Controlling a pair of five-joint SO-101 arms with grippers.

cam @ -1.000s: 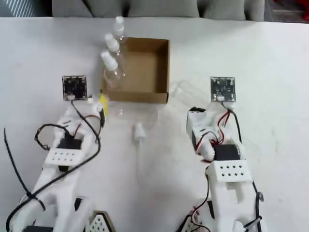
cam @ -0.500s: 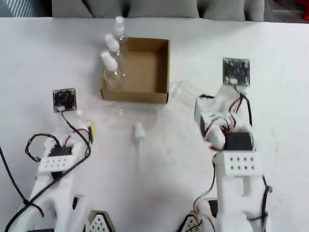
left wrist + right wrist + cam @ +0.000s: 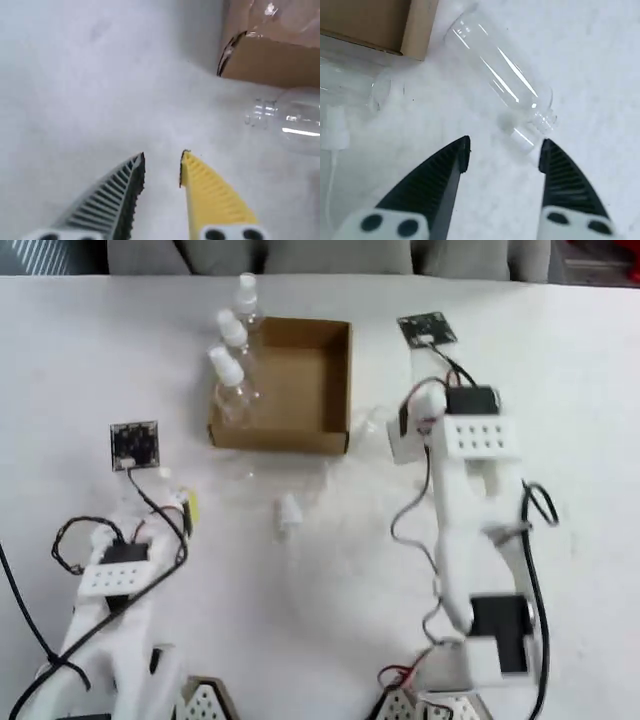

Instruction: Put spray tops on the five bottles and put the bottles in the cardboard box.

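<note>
**Operator:** Now, what is the status of the right arm?

**Technician:** Changed. Within the last second it has extended from mid-table to the right wall of the cardboard box (image 3: 280, 438). The right gripper (image 3: 504, 147) is released, with its jaws spread and nothing between them. It is poised over an uncapped bottle (image 3: 500, 70) lying on the table (image 3: 560, 390) just beside that wall, and the threaded neck is the part nearest the jaws.

**Operator:** And the left arm?

**Technician:** It has drawn back from the box's front corner towards its base. The left gripper (image 3: 162, 162) is likewise released and empty, above bare table. A second uncapped bottle (image 3: 292, 120) lies near it, in front of the box.

**Operator:** What does that mean for the task?

**Technician:** Three capped bottles (image 3: 228, 375) stand at the box's left wall; it cannot be determined whether they are inside or outside it. One loose spray top (image 3: 288, 512) lies in front of the box. By my judgement, the right arm is positioned to pick up its bottle and the left has cleared the working area. Two bottles have not yet been capped.
</note>
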